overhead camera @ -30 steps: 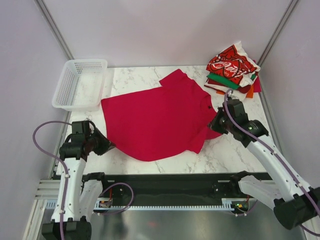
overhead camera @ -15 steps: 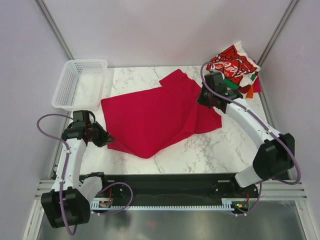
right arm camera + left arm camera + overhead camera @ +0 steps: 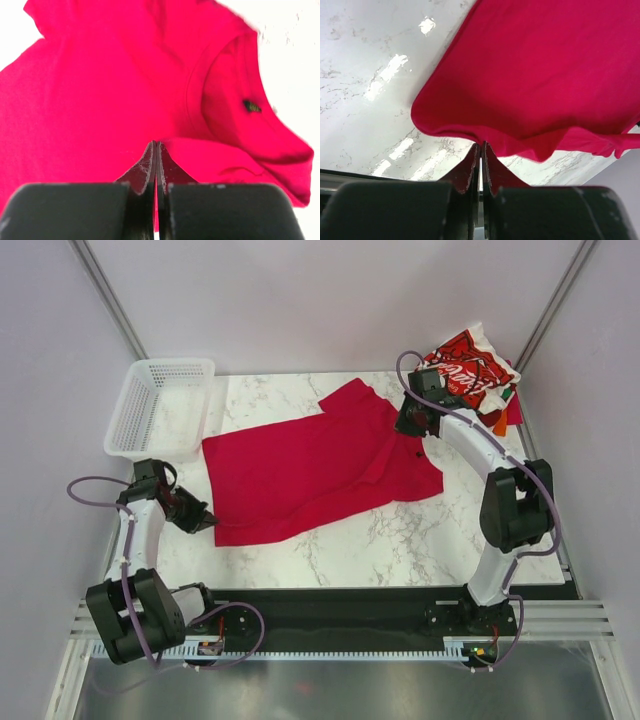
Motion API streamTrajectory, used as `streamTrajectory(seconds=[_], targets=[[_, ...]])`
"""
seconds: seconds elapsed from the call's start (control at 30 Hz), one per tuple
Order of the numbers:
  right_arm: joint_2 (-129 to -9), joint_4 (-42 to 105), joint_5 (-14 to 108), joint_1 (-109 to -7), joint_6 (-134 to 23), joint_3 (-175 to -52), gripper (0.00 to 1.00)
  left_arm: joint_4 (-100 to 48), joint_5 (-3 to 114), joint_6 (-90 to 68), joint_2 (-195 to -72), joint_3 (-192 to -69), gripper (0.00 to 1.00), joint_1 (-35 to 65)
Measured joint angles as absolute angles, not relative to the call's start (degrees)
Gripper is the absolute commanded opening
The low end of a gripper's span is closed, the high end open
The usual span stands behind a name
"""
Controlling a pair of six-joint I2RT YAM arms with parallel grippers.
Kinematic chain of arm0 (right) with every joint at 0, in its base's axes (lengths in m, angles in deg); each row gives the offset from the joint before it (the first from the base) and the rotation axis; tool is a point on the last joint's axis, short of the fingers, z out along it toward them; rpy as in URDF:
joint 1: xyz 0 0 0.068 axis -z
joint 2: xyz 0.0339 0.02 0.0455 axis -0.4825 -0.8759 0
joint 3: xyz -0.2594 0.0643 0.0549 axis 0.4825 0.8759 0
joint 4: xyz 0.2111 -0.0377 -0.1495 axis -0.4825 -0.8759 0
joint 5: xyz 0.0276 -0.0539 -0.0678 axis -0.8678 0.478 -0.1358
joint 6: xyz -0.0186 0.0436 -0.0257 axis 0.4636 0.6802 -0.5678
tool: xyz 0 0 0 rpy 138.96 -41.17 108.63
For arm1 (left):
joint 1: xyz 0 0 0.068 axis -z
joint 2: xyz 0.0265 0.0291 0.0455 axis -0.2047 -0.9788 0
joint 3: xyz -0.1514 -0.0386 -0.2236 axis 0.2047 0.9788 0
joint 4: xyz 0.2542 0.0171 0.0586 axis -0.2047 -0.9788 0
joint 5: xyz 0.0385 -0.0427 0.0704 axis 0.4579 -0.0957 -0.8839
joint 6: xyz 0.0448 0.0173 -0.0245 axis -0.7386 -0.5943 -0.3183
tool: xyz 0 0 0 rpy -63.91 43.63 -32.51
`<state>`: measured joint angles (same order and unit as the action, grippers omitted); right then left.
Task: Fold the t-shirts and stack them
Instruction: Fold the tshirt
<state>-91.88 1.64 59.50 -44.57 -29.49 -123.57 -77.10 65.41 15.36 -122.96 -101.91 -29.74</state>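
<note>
A plain crimson-red t-shirt [image 3: 310, 472] lies spread across the marble table. My left gripper [image 3: 205, 523] is at the shirt's near left corner. In the left wrist view its jaws [image 3: 481, 145] are shut on the hem [image 3: 470, 134], which is lifted off the table. My right gripper [image 3: 408, 430] is at the far right of the shirt, next to the collar [image 3: 220, 95]. It is shut on a fold of red cloth [image 3: 156, 144]. Several folded t-shirts [image 3: 468, 375] are stacked at the back right, a red one with white script on top.
A white mesh basket [image 3: 160, 405] stands at the back left corner. The right arm reaches over the table's right side, close to the stack. Bare marble [image 3: 400, 535] shows along the near edge.
My right gripper has swung from the near right side up to the far right, dragging the shirt's right side along. The near hem has drawn back. The left gripper has shifted slightly away and left with its corner.
</note>
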Motion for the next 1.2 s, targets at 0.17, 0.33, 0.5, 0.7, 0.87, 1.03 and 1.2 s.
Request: streamTrajectory(seconds=[0.17, 0.33, 0.5, 0.7, 0.87, 1.03, 1.2], targets=[[-93.93, 1.66, 58.47, -43.57, -29.8, -126.37, 0.0, -76.16, 64.56, 15.34, -125.56, -101.91, 0.06, -29.92], [-95.51, 1.79, 57.34, -43.24, -29.89, -128.82, 0.0, -75.77, 62.72, 15.29, -127.26, -101.93, 0.05, -30.18], [-97.76, 1.88, 56.53, -43.15, -29.93, -129.67, 0.0, -74.67, 61.35, 15.21, -130.21, -101.93, 0.04, -30.25], [-99.75, 1.79, 56.4, -42.48, -29.93, -129.8, 0.0, -72.75, 59.42, 14.66, -132.84, -102.23, 0.03, -30.35], [-101.58, 1.72, 56.59, -42.15, -29.93, -131.16, 0.0, -70.72, 59.07, 13.98, -136.18, -102.52, 0.03, -30.35], [-103.94, 1.68, 57.47, -42.1, -29.93, -132.86, 0.0, -69.4, 59.07, 13.2, -139.04, -102.93, 0.04, -30.38], [-105.84, 1.31, 58.54, -41.95, -29.89, -133.43, 0.0, -68.57, 59.09, 11.97, -140.46, -105.58, 0.02, -30.33]])
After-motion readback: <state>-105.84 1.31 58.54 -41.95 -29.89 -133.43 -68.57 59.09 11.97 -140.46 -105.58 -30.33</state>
